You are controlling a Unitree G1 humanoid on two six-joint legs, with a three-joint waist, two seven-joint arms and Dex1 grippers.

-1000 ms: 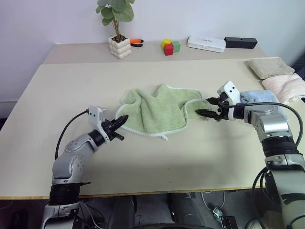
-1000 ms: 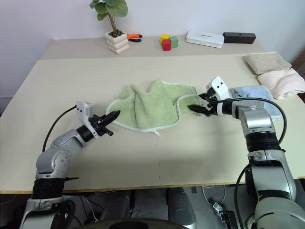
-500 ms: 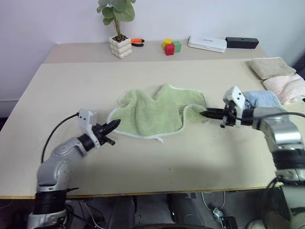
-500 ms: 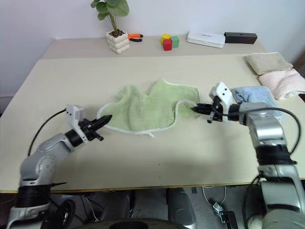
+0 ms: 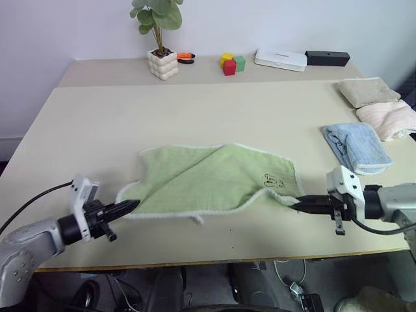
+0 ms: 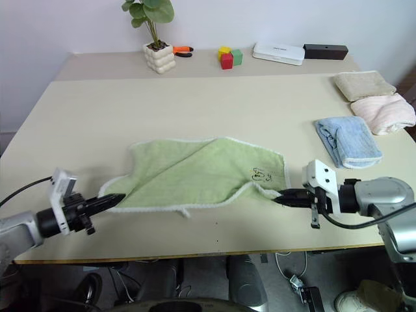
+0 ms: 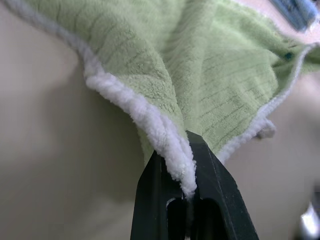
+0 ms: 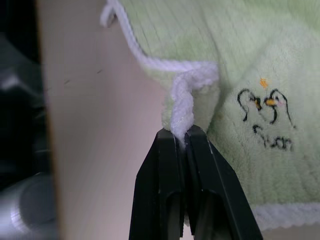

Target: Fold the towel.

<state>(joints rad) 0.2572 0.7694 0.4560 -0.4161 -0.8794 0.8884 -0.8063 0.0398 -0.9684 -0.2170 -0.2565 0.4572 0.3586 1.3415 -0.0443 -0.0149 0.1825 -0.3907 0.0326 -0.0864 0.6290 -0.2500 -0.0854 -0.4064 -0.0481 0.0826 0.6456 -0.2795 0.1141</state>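
The light green towel with whitish trim lies stretched across the near half of the table, a small dark embroidered mark near its right corner. My left gripper is shut on the towel's near left corner; the left wrist view shows the white trim pinched between the black fingers. At the near right corner my right gripper is shut on the towel, its fingers clamping the twisted trim. Both corners are held just above the table near its front edge.
A folded light blue towel lies right of the green one, with beige and pink folded towels behind it. At the back stand a potted plant, coloured blocks, a white box and a black box.
Both grippers pulled back toward the table's front edge and apart, dragging the towel nearer and spreading it from a bunched heap into a wide sheet. The right gripper shut on its corner.
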